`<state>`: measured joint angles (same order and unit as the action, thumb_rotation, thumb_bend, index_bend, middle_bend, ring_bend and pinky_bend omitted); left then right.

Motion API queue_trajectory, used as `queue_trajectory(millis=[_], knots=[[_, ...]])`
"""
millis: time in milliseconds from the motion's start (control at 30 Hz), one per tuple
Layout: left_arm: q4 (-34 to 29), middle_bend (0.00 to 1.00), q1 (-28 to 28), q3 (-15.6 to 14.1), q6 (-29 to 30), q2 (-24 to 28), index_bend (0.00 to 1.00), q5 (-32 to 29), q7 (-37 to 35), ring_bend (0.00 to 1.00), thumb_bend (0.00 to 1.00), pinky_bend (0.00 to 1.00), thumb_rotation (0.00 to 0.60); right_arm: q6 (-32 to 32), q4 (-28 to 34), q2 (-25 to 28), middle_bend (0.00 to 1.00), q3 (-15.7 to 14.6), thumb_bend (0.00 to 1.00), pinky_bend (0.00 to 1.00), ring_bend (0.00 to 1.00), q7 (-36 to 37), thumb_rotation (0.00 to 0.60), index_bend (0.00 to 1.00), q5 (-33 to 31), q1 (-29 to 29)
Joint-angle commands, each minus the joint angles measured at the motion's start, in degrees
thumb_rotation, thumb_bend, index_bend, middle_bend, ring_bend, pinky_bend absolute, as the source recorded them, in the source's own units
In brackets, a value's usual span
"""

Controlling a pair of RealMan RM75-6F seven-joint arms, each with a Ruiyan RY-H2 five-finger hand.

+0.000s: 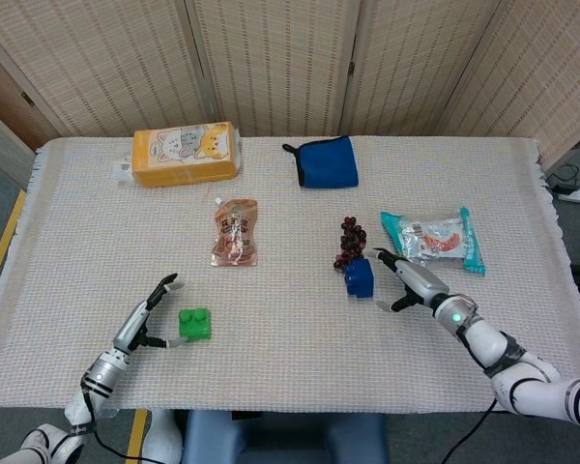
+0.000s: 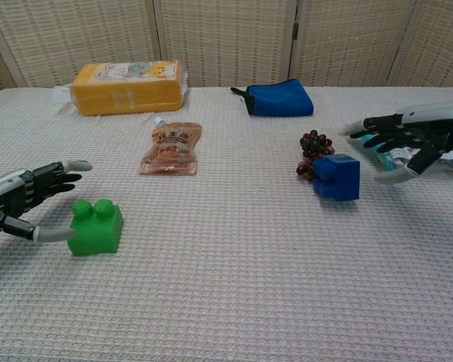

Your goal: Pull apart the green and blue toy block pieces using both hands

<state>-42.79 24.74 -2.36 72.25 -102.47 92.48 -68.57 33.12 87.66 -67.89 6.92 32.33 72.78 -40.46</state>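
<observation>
The green block rests on the cloth at the near left, studs up. My left hand lies just to its left, open with fingers spread, one fingertip close to the block's base. The blue block stands on the cloth right of centre, against the bunch of grapes. My right hand hovers to the right of the blue block, open and apart from it.
A yellow box and a blue pouch lie at the back. A brown sachet sits mid-table. A teal snack packet lies behind my right hand. The table's front edge is near both hands.
</observation>
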Motion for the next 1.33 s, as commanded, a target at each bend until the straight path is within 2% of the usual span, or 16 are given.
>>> queue_trajectory(millis=[33,167,233,333,433,500,567,667,800,867,967,1067,1200,1333], knots=[[-0.2,0.02,0.0,0.3,0.6,0.3,0.16,-0.1,0.2,0.0,0.15,0.0,0.6,-0.1,1.6,1.7,0.0,0.2,0.38,0.0,0.0,1.1,0.6,0.0,0.9,0.4],[-2.4,0.02,-0.1,0.5,2.8,2.6,0.16,0.2,2.9,0.0,0.15,0.0,0.6,3.4,3.9,4.8,0.0,0.3,0.38,0.0,0.0,2.4,0.6,0.0,4.8,2.1],[-4.0,0.03,0.1,-0.4,3.7,5.0,0.16,1.6,4.9,0.0,0.15,0.0,0.6,6.3,4.6,6.3,0.0,-0.1,0.38,0.0,0.0,2.1,0.6,0.0,7.4,3.3],[-6.5,0.06,0.1,-1.3,6.9,9.0,0.18,4.0,13.2,0.0,0.15,0.0,0.6,12.8,5.3,8.8,0.0,-1.4,0.38,0.0,0.0,0.1,0.6,0.0,11.9,6.1],[-11.9,0.09,0.6,-3.0,6.0,15.3,0.21,5.8,23.8,0.0,0.16,0.0,0.6,19.3,4.5,10.4,0.0,-2.9,0.38,0.0,0.0,-3.6,0.6,0.0,14.7,9.6],[-18.1,0.17,1.2,-3.9,2.3,21.2,0.26,5.4,34.5,0.01,0.16,0.0,0.6,24.2,2.7,10.0,0.0,-3.7,0.38,0.0,0.0,-8.5,0.6,0.0,14.9,12.6],[-24.8,0.21,0.6,-2.9,1.1,25.1,0.27,3.0,44.6,0.01,0.16,0.0,0.6,29.6,1.2,8.5,0.0,-4.2,0.38,0.0,0.0,-16.1,0.6,0.0,13.8,16.2],[-29.4,0.21,-1.6,-1.7,3.0,26.5,0.27,0.7,54.2,0.0,0.16,0.0,0.6,38.2,-0.1,4.9,0.0,-4.1,0.38,0.0,0.0,-25.8,0.6,0.0,11.4,21.5],[-29.3,0.21,-5.7,0.1,9.6,24.7,0.29,-1.0,67.5,0.0,0.16,0.0,0.6,46.3,-1.4,0.9,0.0,-4.0,0.38,0.0,0.0,-33.5,0.6,0.0,9.6,26.5],[-32.3,0.17,-8.2,0.6,9.4,25.3,0.29,-5.2,72.2,0.0,0.16,0.0,0.6,49.7,-1.9,-0.8,0.0,-4.0,0.38,0.0,0.0,-37.8,0.6,0.0,9.4,28.4],[-38.1,0.11,-10.5,1.1,9.7,27.7,0.25,-9.1,77.6,0.0,0.16,0.0,0.6,52.2,-1.6,-2.2,0.0,-3.9,0.38,0.0,0.0,-40.7,0.6,0.0,8.8,30.2],[-41.0,0.08,-11.6,1.6,11.8,29.2,0.21,-9.1,80.8,0.0,0.16,0.0,0.6,52.0,-0.6,-1.8,0.0,-3.9,0.38,0.0,0.0,-41.9,0.6,0.0,8.7,30.5],[-42.2,0.07,-12.3,1.1,12.8,29.5,0.19,-7.3,82.0,0.0,0.16,0.0,0.6,51.2,0.2,-1.8,0.0,-3.5,0.38,0.0,0.0,-42.7,0.6,0.0,8.1,30.5],[-42.8,0.06,-12.6,1.4,11.4,30.0,0.18,-8.6,82.3,0.0,0.16,0.0,0.6,50.2,1.0,-1.7,0.0,-3.5,0.38,0.0,0.0,-43.4,0.6,0.0,8.0,30.4]])
